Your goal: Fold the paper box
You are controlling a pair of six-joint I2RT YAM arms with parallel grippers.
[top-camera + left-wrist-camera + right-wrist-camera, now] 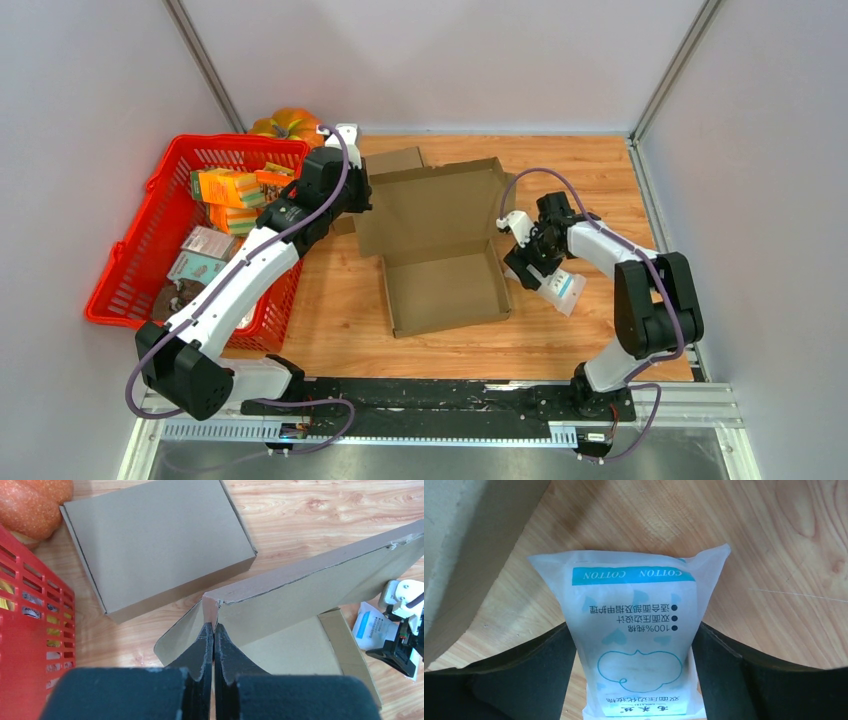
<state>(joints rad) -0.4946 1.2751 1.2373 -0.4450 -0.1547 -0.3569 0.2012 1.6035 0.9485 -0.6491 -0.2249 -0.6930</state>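
Note:
The open brown paper box (pixel 445 290) lies mid-table with its lid (pixel 430 205) raised at the far side. My left gripper (pixel 358 195) is shut on the lid's left corner, pinching the flap (pixel 182 635) where it meets the lid (pixel 310 587); the jaws (pixel 214 626) are nearly touching. My right gripper (pixel 535 262) is just right of the box, its fingers open on both sides of a white and blue cotton pad packet (pixel 636 630), which also shows in the top view (pixel 563 288). The box's side wall (pixel 469 555) is at the left of the right wrist view.
A second, closed cardboard box (pixel 155 545) lies behind the lid. A red basket (pixel 150 240) with several packets stands at the left, an orange pumpkin (pixel 290 123) behind it. Grey walls surround the wooden table.

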